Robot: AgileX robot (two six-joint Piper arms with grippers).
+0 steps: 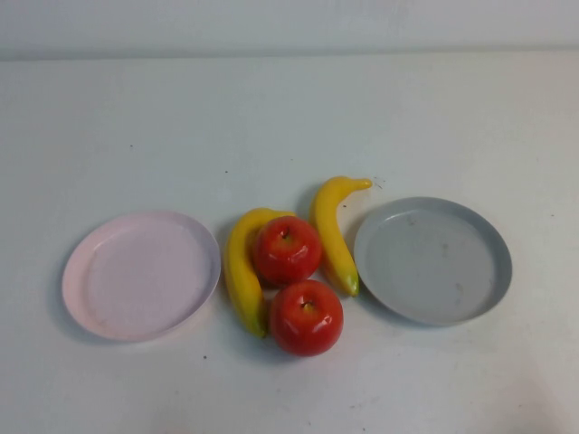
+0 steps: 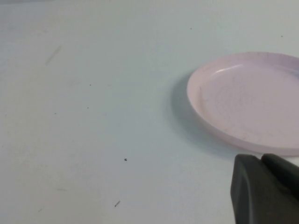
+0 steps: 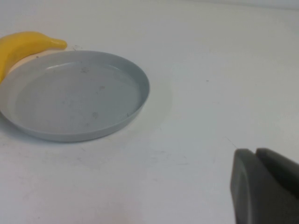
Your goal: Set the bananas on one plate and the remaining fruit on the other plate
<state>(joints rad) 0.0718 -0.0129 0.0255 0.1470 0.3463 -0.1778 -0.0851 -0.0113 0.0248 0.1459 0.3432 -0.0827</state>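
- Yellow bananas lie at the table's middle between the two plates, neither on a plate: the left banana (image 1: 242, 269) just beside the pink plate (image 1: 81, 298), the right banana (image 1: 333, 231) just beside the grey plate (image 1: 493, 271).
- Both bananas run roughly front to back, slightly bowed. The right banana has its stem end at the far side, curling toward the grey plate.
- Two red apples sit between the bananas, one behind the other: the far apple (image 1: 286, 250) seems to touch both bananas, and the near apple (image 1: 306, 316) sits against the left banana's near end.
- Neither arm shows in the high view.
- Left gripper (image 2: 268, 191) appears only as a dark part at the corner of its wrist view, above bare table, with the pink plate (image 2: 219, 133) near it; its fingers are together, holding nothing.
- Right gripper (image 3: 266, 186) likewise shows as a dark part at the corner of its wrist view, with the grey plate (image 3: 140, 100) ahead and the right banana's (image 3: 21, 46) tip beyond the rim; its fingers are together too, holding nothing.
- My judgement: the right arm is nearer the right banana, which needs only a short carry sideways onto the grey plate. A grasp across its middle, jaws square to the long axis, looks soundest.
- Nothing is sorted yet; both plates hold no fruit.
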